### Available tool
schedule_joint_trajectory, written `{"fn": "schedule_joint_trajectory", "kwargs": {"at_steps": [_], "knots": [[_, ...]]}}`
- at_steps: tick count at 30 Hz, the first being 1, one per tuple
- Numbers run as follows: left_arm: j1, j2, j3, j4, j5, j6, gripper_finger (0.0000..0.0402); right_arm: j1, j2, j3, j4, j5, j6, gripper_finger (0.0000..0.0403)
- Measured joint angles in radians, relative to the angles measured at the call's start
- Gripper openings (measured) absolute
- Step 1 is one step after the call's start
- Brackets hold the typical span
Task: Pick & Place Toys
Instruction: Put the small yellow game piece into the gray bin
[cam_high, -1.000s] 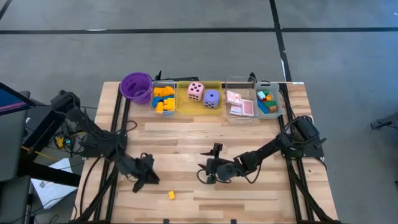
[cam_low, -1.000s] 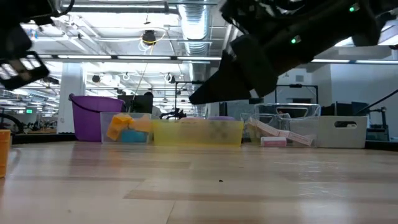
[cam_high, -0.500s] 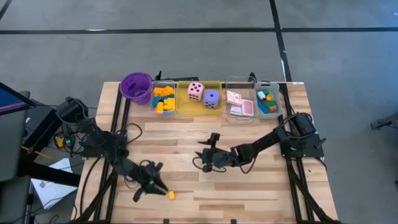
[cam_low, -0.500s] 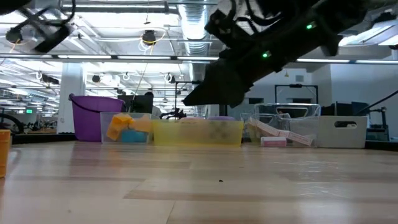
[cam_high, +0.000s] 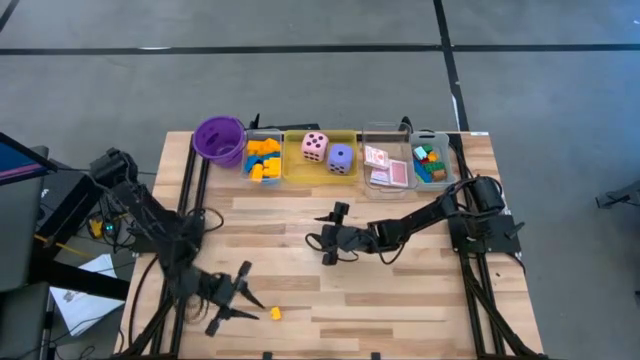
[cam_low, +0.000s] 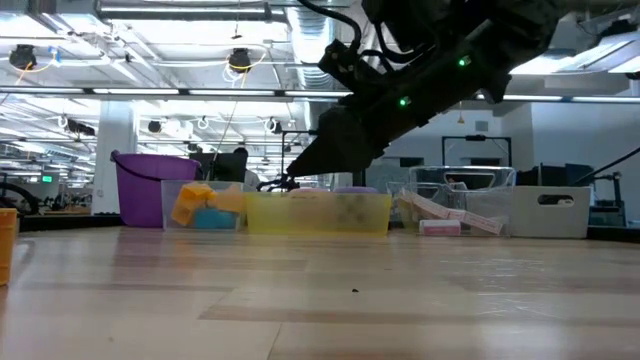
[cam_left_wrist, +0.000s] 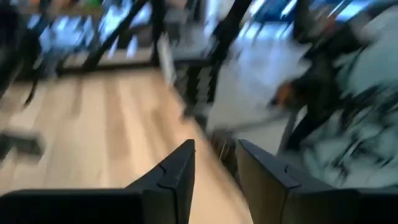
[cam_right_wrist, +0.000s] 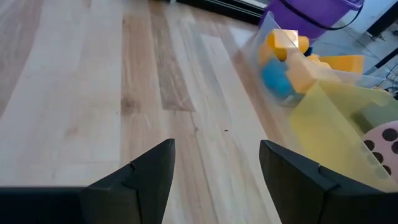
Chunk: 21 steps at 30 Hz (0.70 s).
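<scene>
One yellow block (cam_high: 275, 313) lies on the table near its front edge. My left gripper (cam_high: 250, 300) hovers just left of it, open (cam_left_wrist: 216, 144), with nothing between its fingers. My right gripper (cam_high: 318, 240) hangs over the table's middle, open (cam_right_wrist: 216, 146) and holding nothing, pointing toward the far left. Along the far edge, yellow and orange blocks (cam_high: 263, 158) lie in a clear tray. A pink die (cam_high: 314, 146) and a purple die (cam_high: 341, 157) sit in a yellow tray. Pink cards (cam_high: 385, 166) and mixed blocks (cam_high: 429, 162) lie in clear trays.
A purple cup (cam_high: 219, 138) stands at the far left corner beside the row of trays. The right wrist view shows the block tray (cam_right_wrist: 286, 62), the cup (cam_right_wrist: 311, 9) and the yellow tray (cam_right_wrist: 336, 124) ahead. Bare wood lies between the trays and the grippers.
My left gripper has gone toward the table's near edge, rolled about its own axis, and now stands beside the yellow block, which has not moved. My right gripper has swung from the table's near half toward the far edge and a little left.
</scene>
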<state>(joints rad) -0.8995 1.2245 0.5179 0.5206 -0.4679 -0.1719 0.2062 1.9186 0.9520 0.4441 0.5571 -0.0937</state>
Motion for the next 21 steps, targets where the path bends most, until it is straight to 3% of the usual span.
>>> {"fn": "schedule_joint_trajectory", "kwargs": {"at_steps": [3,8,13,18,21], "knots": [[-0.057,-0.004,0.109,-0.324,-0.109,-0.135,0.0114,0.001,0.000,0.000,-0.001,0.000,0.005,0.0228],[-0.077,0.029,0.206,-0.639,-0.124,-0.435,0.0128,0.002,0.000,0.000,0.003,-0.002,0.015,0.0228],[-0.059,0.066,0.208,-0.709,-0.018,-0.570,0.0185,0.003,0.000,0.000,0.006,-0.004,0.015,0.0228],[-0.039,0.083,0.208,-0.710,0.002,-0.553,0.0260,0.002,0.000,0.000,0.006,-0.010,0.015,0.0228],[-0.019,0.082,0.206,-0.717,0.008,-0.450,0.0300,0.002,0.000,0.000,0.005,-0.010,0.015,0.0228]]}}
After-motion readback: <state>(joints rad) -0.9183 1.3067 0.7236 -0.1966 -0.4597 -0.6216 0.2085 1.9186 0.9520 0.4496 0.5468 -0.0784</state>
